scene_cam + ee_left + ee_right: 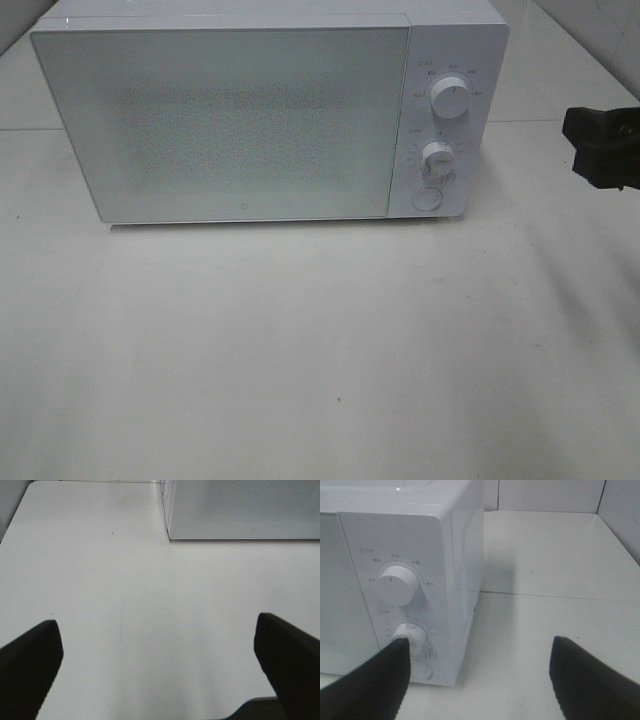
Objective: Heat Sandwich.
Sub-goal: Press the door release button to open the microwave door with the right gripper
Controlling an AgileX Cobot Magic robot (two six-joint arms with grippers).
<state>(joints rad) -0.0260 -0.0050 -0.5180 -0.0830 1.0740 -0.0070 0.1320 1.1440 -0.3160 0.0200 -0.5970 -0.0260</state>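
One white microwave [250, 120] stands at the back of a white table [320, 350], with its frosted door [220, 125] shut. Right of the door is the control panel: an upper knob [451, 99], a lower knob [439, 156] beneath it, and a round button [428, 199] at the bottom.

The table is matt and pale. A thin seam [560, 597] crosses it level with the microwave's side, and a few small dark specks [338, 400] dot its near half. White tiled walls [545, 495] close the room directly behind and beside the table.

The left fingers [30, 670] are spread wide, released, with only bare table between them. They sit near the microwave's front corner [167, 532].

The right fingers [590, 680] are also spread and released, grasping nothing. In the wrist view one tip overlaps the lower knob. In the high view, however, the black right arm [603, 148] sits at the right edge, apart from the microwave.

The sandwich cannot be located: the frosted door hides whatever is inside the microwave.
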